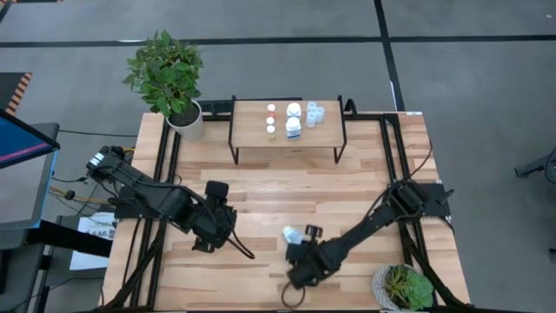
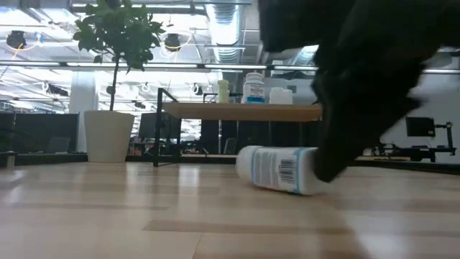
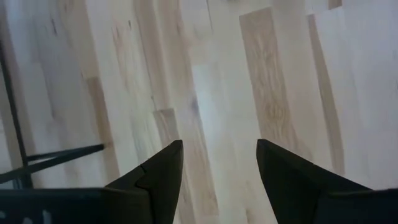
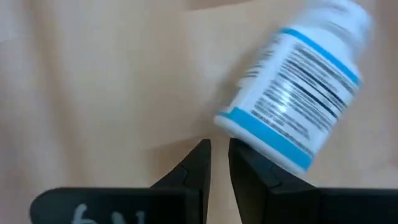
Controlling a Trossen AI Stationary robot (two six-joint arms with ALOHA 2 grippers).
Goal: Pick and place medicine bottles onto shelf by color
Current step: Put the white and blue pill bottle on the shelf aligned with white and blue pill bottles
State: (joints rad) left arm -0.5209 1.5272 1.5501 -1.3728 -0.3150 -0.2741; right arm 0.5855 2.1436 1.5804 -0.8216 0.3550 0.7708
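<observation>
A white medicine bottle (image 4: pixel 298 93) with a blue-banded label lies on its side on the table (image 1: pixel 261 187), also seen in the high view (image 1: pixel 293 235) and the low view (image 2: pixel 277 169). My right gripper (image 4: pixel 219 155) is shut and tilted down, its tips right at the bottle's base end. My left gripper (image 3: pixel 217 162) hangs open over bare table at the near left (image 1: pixel 211 239). At the far edge stands the shelf (image 1: pixel 248 139), with several bottles (image 1: pixel 294 122) upright on it: orange-capped and yellowish ones to the left, light-blue ones to the right. My right gripper has one finger (image 4: pixel 249 162) right beside the lying bottle's base edge (image 4: pixel 264 146). I cannot tell whether it touches it. Nothing is between the fingers.
A leafy plant in a white pot (image 1: pixel 185 117) stands left of the shelf. A second potted plant (image 1: pixel 404 287) sits at the near right corner. Black frame rails (image 1: pixel 165 165) run along both sides of the table. Bare wood lies between the arms and the shelf.
</observation>
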